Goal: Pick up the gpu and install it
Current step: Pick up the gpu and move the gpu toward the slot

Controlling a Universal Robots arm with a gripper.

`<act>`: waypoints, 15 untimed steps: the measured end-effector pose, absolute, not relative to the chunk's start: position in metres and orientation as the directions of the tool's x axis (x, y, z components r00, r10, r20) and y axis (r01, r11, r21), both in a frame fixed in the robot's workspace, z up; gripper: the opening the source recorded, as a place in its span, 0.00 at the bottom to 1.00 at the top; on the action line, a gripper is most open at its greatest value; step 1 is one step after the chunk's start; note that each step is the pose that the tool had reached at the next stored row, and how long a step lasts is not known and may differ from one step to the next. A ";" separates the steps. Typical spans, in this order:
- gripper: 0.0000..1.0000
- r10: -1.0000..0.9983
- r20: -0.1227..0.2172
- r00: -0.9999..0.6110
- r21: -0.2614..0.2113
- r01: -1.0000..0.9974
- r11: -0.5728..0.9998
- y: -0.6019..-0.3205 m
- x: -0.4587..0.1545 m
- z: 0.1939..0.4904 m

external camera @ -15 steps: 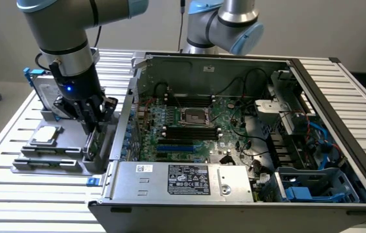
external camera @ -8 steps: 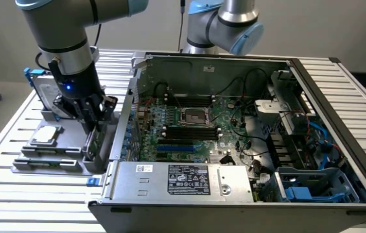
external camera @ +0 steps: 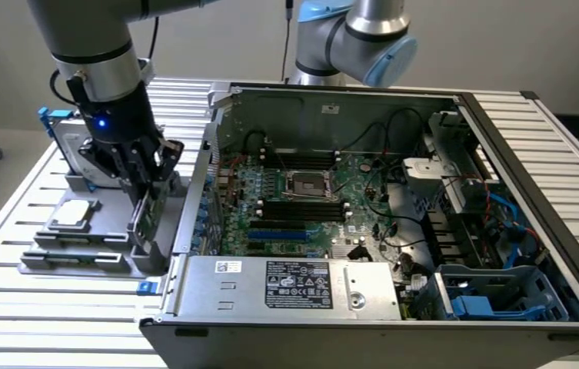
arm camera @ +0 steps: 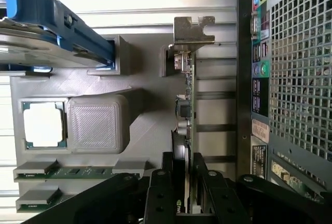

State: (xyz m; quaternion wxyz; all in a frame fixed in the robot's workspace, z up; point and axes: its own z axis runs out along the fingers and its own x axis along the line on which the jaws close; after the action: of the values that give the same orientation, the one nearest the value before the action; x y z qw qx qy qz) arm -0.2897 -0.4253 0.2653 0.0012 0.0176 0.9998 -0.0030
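In the left half of the exterior view, the gpu (external camera: 144,223) stands on edge in a grey holder (external camera: 94,231) on the desk (external camera: 22,307). The jaws are closed partway onto it, with one black finger (arm camera: 158,193) against each face of the card (arm camera: 185,110). Its silver end bracket (arm camera: 194,29) sticks out at the far end from the grip.

The same holder (arm camera: 150,79) carries a processor (arm camera: 44,124) in a square pocket, two memory sticks (arm camera: 67,171) standing on edge, and a hard drive in a blue frame (arm camera: 46,22). In the exterior view the processor (external camera: 71,215) and memory sticks (external camera: 68,260) lie toward the lower left of the gpu, and the hard drive (external camera: 64,131) stands behind the arm.

Just beside the holder, toward the exterior view's right, we see the open computer case (external camera: 535,154). Its side wall stands between the card and the motherboard (external camera: 300,192). The wrist view shows the case's perforated rear panel (arm camera: 295,53) close alongside the card.

A white-and-black label (external camera: 300,283) sits on the power supply (external camera: 361,296), and stickers (arm camera: 259,130) sit on the rear panel; we cannot read either. A small green mark (arm camera: 179,203) shows on the card between the fingers.

The desk is ribbed aluminium. A second arm (external camera: 356,38) with pale blue joints rises behind the case, before a plain pale wall (external camera: 217,38).
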 end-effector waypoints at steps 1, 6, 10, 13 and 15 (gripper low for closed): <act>0.26 0.035 -0.003 -0.999 -0.006 0.035 0.999 -0.425 -0.290 0.268; 0.26 0.035 -0.006 -0.999 -0.005 0.035 0.999 -0.425 -0.290 0.285; 0.26 0.035 -0.007 -0.999 -0.006 0.035 0.999 -0.425 -0.290 0.301; 0.26 0.035 -0.007 -0.999 -0.006 0.035 0.999 -0.425 -0.290 0.313; 0.26 0.035 -0.008 -0.999 -0.006 0.035 0.999 -0.425 -0.290 0.321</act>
State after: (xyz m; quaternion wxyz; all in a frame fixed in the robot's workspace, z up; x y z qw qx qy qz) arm -0.2896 -0.4252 0.3210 0.0039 0.0175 0.9998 -0.0028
